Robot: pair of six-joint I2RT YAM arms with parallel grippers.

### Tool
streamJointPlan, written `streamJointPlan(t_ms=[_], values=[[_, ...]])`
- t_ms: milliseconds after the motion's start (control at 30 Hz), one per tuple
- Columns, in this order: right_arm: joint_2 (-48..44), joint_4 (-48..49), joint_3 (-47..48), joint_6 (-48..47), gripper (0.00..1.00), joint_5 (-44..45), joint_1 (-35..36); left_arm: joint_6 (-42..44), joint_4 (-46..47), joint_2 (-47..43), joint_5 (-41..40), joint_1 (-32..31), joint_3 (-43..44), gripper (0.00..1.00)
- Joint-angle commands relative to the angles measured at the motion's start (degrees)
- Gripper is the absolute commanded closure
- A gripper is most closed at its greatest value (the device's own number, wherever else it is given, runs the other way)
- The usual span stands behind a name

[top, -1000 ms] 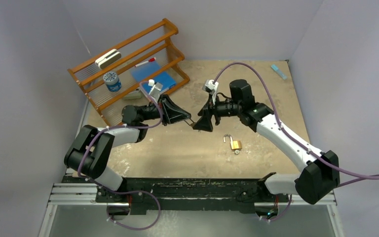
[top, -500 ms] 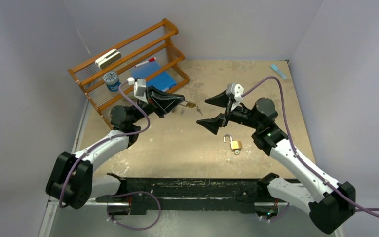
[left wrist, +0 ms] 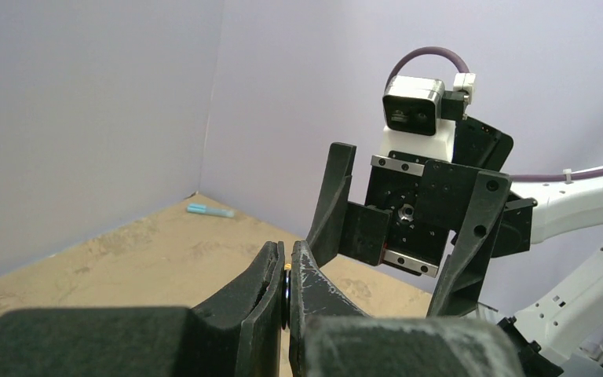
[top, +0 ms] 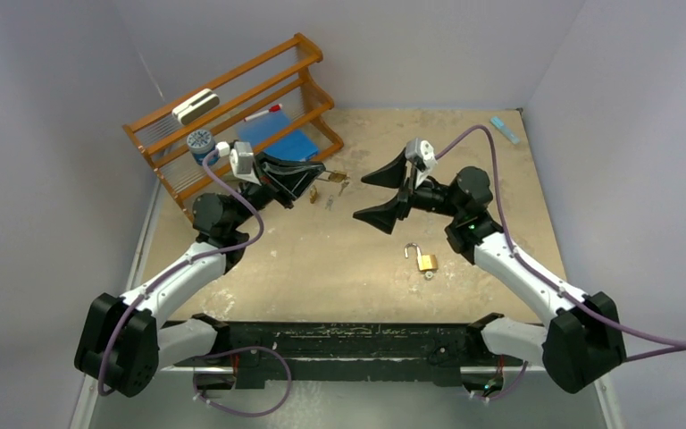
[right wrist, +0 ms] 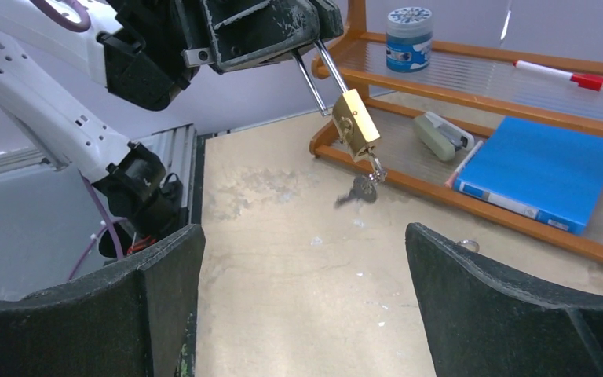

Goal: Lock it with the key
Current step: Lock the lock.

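Padlock hangs by its shackle in the clenched left hand, key dangling under it. Right hand is released, wide; let the key settle, then pinch it squarely.

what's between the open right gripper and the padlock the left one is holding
nothing: in the right wrist view the right gripper faces the padlock across open air and bare table; only its key dangles beneath it.

top camera looks down from behind; wrist cameras face each other closely; top and right wrist share the wooden rack.
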Motion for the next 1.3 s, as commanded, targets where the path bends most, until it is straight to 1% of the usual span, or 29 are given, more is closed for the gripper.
streamJointPlan(t_ms=[0, 133, 233, 367, 500, 633, 767, 867, 1100, 1267], values=[[1.9, 11.26, 1.93, 4.21, 0.02, -2.89, -0.07, 0.88, 2.87, -1.56, -2.33, -0.03, -0.28, 1.0], [4.16, 17.65, 1.16, 6.65, 0.04, -2.25, -0.04, -0.08, 4.19, -1.58, -2.06, -0.03, -0.47, 1.0], [5.88, 24.78, -0.42, 8.1, 0.04, 1.0, -0.06, -1.1, 5.4, -1.33, -1.73, -0.03, -0.56, 1.0], [8.74, 39.12, -4.25, 9.84, 0.01, 5.17, -0.06, -2.52, 7.32, -1.07, -1.02, -0.03, -0.65, 1.0], [13.18, 48.71, -4.22, 13.63, 0.02, 3.41, -0.08, -3.31, 8.48, -1.05, -0.4, -0.03, -0.63, 1.0], [19.34, 55.95, 1.38, 22.48, 0.11, -3.94, -0.03, -4.21, 9.8, -0.72, 0.43, -0.03, -0.66, 1.0], [25.67, 65.31, 6.85, 33.54, 0.21, -7.99, -0.06, -4.45, 10.22, -0.61, 0.7, -0.03, -0.67, 1.0], [27.53, 65.35, 9.67, 35.8, 0.26, -8.96, -0.08, -4.4, 10.22, -0.8, 0.82, -0.03, -0.69, 1.0], [27.89, 65.35, 11.36, 36.13, 0.33, -8.5, 0.46, -3.94, 9.94, -0.96, 0.89, -0.03, -0.69, 1.0], [28.3, 65.35, 12.15, 36.41, 0.42, -8.28, 1.1, -3.92, 10.06, -0.91, 0.89, -0.03, -0.7, 1.0]])
